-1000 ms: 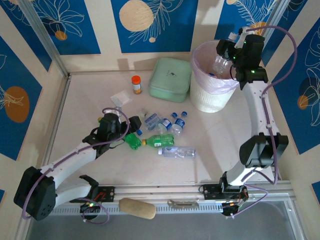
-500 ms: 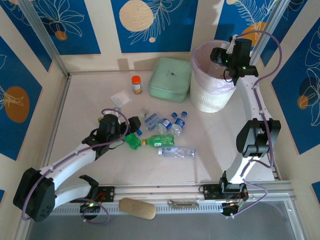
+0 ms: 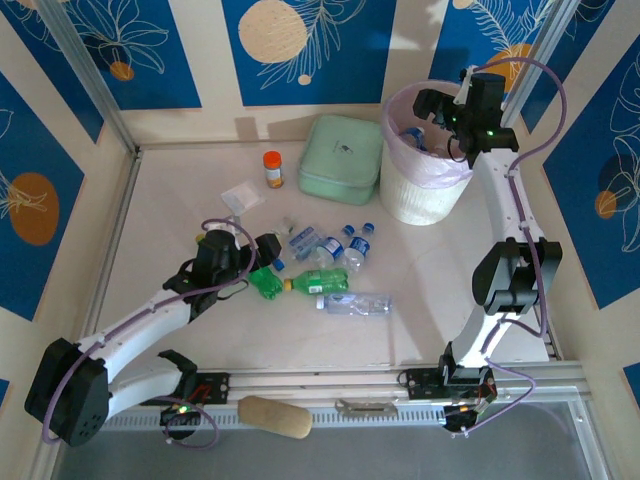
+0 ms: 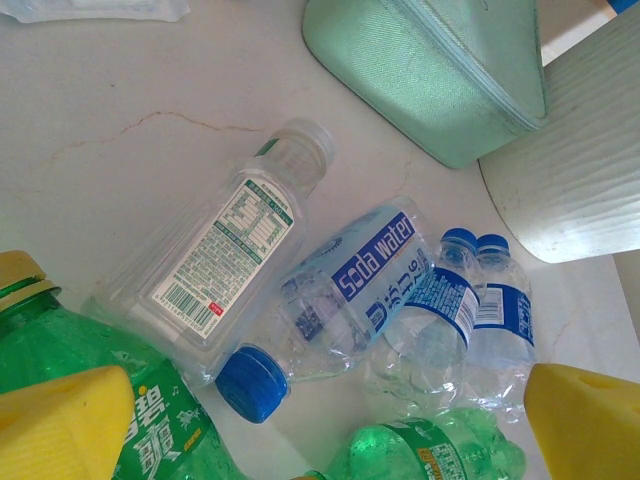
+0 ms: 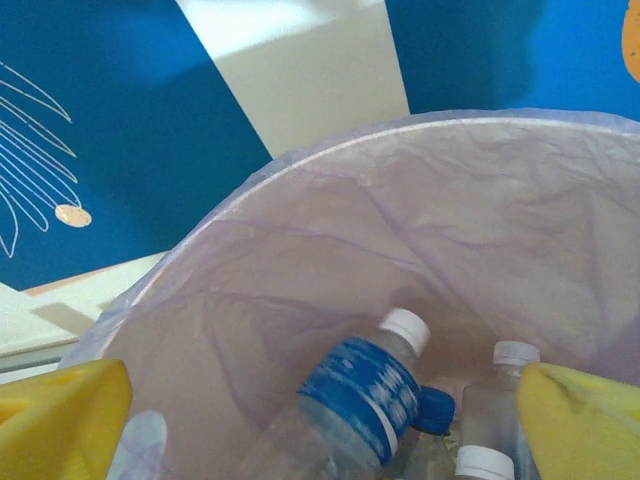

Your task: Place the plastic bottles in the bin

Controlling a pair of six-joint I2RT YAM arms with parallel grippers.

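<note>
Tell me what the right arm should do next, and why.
Probably lift the right gripper away from the round white ribbed bin toward the pile: its jaws stand open and empty above it, clear blue-labelled plastic bottles lie inside, and more lie on the table.

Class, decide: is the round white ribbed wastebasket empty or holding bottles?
Not empty: several clear plastic bottles lie inside the pink-lined white wastebasket, as the right wrist view shows.

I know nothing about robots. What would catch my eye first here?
The white bin at the far right, lined with pink, with the right end effector open above it and bottles lying inside. Then the heap of clear and green bottles mid-table, beside the left end effector.
</note>
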